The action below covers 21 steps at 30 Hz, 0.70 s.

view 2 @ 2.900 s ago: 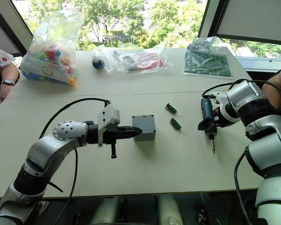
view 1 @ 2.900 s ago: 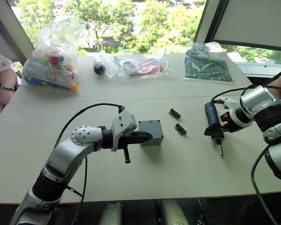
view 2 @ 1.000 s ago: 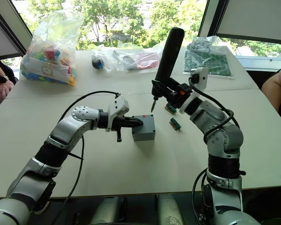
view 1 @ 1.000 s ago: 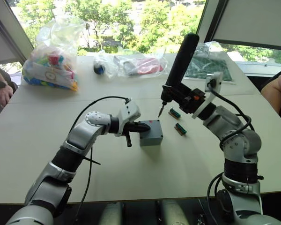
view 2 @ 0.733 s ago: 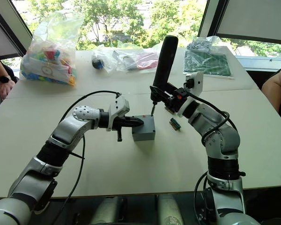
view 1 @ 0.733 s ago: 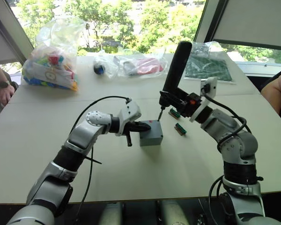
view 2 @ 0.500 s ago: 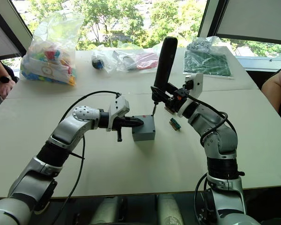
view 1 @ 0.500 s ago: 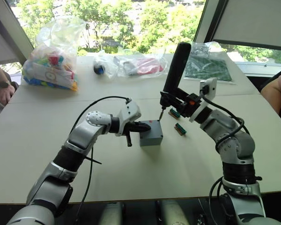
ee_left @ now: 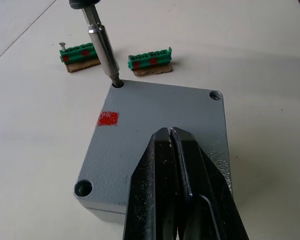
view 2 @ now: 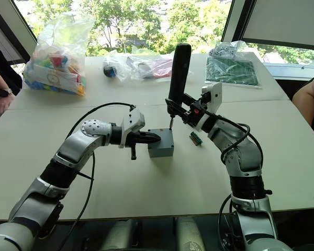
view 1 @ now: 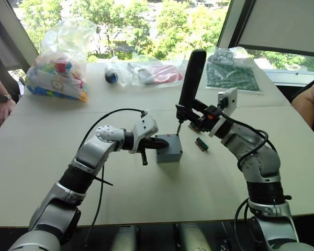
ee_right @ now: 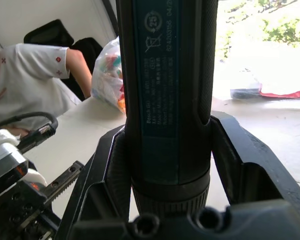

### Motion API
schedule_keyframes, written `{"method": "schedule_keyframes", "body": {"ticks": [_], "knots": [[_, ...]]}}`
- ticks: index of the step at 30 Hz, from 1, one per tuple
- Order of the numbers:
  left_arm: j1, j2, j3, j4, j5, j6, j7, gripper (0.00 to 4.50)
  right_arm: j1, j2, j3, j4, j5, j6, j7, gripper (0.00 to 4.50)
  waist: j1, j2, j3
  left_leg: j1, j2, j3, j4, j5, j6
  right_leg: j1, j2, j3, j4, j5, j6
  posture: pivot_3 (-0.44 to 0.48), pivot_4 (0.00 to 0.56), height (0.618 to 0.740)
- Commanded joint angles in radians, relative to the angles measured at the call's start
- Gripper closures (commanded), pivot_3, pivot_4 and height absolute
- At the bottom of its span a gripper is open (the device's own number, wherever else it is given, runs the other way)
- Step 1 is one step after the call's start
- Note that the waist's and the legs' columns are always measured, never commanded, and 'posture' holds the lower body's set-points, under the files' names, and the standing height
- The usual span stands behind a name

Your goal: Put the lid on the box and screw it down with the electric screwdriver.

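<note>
Screwdriver bit seated in a corner hole

Right hand (ee_right: 165,150) grips the upright screwdriver (view 1: 191,78); its bit meets the lid (ee_left: 155,130) corner farthest from the closed left hand (ee_left: 175,200) pinning it.

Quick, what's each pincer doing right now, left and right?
Left pincer: shut, empty, fingers pressed together, resting on the lid.
Right pincer: shut on the electric screwdriver, its bit in a corner screw hole.

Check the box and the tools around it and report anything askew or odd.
Nothing stands out. The lid sits square on the box, the electric screwdriver bit is in a corner screw hole, and the left gripper presses shut on the lid.
</note>
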Motion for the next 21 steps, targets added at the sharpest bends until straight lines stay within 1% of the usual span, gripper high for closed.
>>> {"method": "schedule_keyframes", "body": {"ticks": [1,3,5,6,12,21], "knots": [[0.013,0.007,0.005,-0.011,0.013,0.009,0.002,4.50,0.056,-0.013,0.037,0.030,-0.052,0.012,-0.009,2.62,0.000,0.000,-0.001,0.001,0.000,0.000,0.000,0.000,0.000,0.001,0.000,0.000,0.000,0.000,0.000,0.000,0.150,0.740],[0.014,0.006,0.006,-0.012,0.014,0.010,-0.001,4.50,0.081,-0.011,0.050,0.029,-0.060,0.010,-0.012,2.62,0.000,-0.001,-0.001,0.005,0.000,0.000,0.000,0.000,0.000,0.006,0.000,0.000,-0.002,0.000,0.000,0.000,0.150,0.740],[0.015,0.007,0.005,-0.013,0.016,0.011,-0.004,4.50,0.098,-0.007,0.061,0.027,-0.065,0.009,-0.014,2.62,0.000,-0.001,-0.003,0.015,0.000,0.000,-0.002,-0.001,0.001,0.016,0.000,0.000,-0.004,-0.003,-0.002,0.000,0.150,0.740],[0.015,0.006,0.006,-0.012,0.017,0.011,-0.005,4.50,0.105,-0.006,0.070,0.031,-0.076,0.006,-0.016,2.62,0.000,-0.002,-0.003,0.016,0.000,0.000,-0.002,-0.001,0.002,0.017,0.000,0.000,-0.004,-0.005,-0.002,0.000,0.150,0.740],[0.008,0.002,0.006,-0.007,0.017,0.015,-0.009,4.50,0.108,-0.007,0.100,0.058,-0.122,0.013,-0.045,2.62,0.000,-0.004,-0.012,0.016,0.000,0.000,-0.003,-0.001,0.002,0.017,0.000,0.000,-0.004,-0.005,-0.003,0.000,0.150,0.740],[0.016,-0.003,0.006,-0.012,0.021,0.016,-0.006,4.50,0.104,0.000,0.096,0.070,-0.116,0.021,-0.044,2.62,0.003,-0.006,-0.018,0.016,0.000,-0.001,-0.003,-0.001,0.002,0.017,0.000,-0.001,-0.005,-0.005,-0.003,0.000,0.150,0.740]]}}
